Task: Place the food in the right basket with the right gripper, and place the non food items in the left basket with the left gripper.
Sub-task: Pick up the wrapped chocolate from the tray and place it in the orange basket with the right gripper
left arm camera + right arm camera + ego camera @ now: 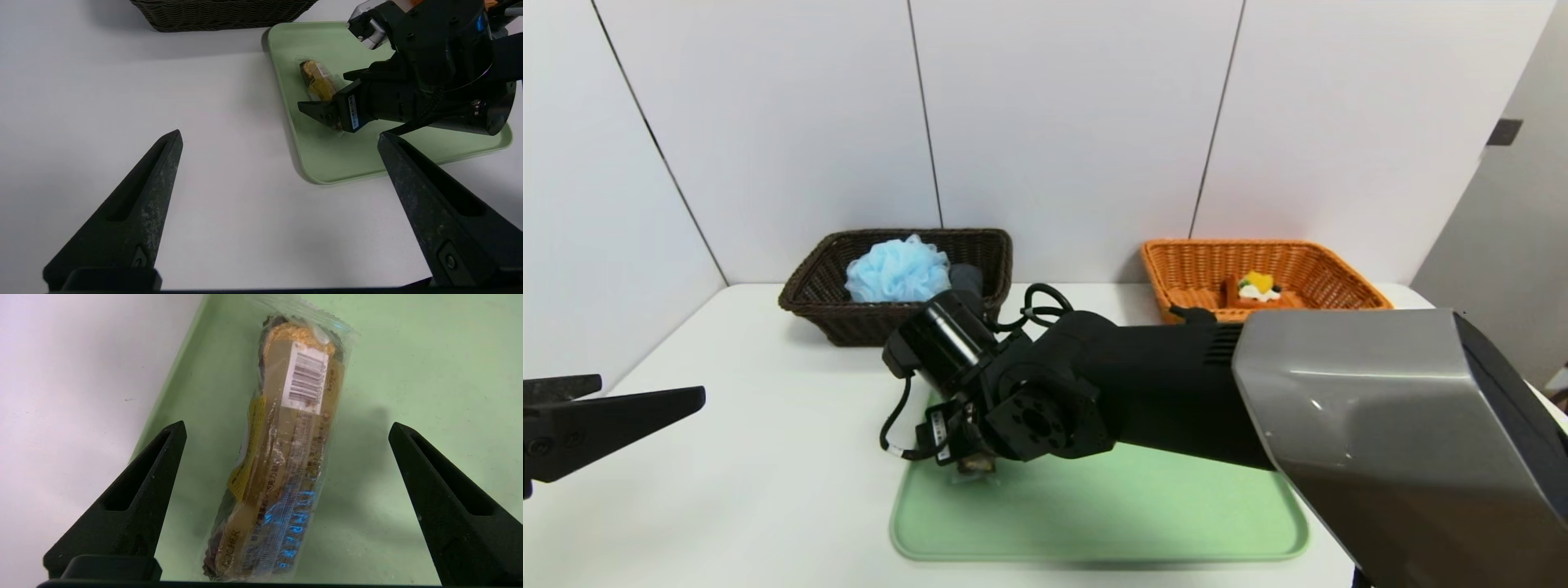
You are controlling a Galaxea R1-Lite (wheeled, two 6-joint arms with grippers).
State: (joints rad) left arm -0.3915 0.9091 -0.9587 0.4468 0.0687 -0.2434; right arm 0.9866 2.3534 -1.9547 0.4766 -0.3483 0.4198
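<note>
Right gripper [286,428] is hanging low over the near-left part of the green tray [1143,514], fingers [135,498] spread wide and holding nothing. The wrapped bar [282,457] is lying flat on the tray between the two fingers, lengthwise along them, not touching either. In the head view the bar is mostly hidden under the wrist, tray sitting at 6 o'clock on the white surface [768,457].

Left gripper [282,139] is sitting off at 9 o'clock above bare surface, well apart from the tray, fingers [135,204] wide and holding nothing.

Farther back, dark brown basket [849,318] at 11 o'clock is holding the light-blue bath puff [897,268], with a dark grey towel [966,278] just beside the puff on its right, partly hidden by the right arm. Orange basket [1192,269] at 1 o'clock is holding the waffle [1258,290] with cream and yellow fruit on top. Both baskets are standing against the white wall panels.
</note>
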